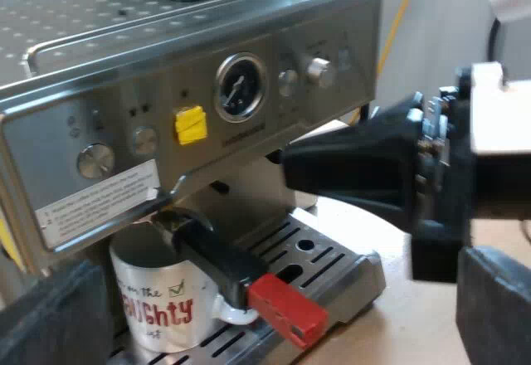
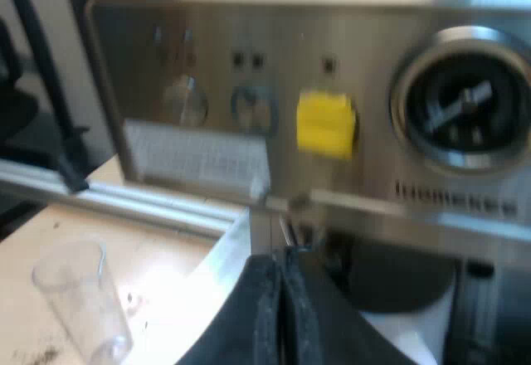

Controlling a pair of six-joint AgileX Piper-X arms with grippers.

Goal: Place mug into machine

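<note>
Right tool pressed closed, mug half hidden behind holder

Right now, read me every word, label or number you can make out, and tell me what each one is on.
"on the", black, beside a ticked box: on the mug.
"UGHTY", red, its start hidden: same mug; the line beneath is unreadable.
The white sticker on the espresso machine: print too small.
Lettering under the pressure gauge: blurred.
</note>
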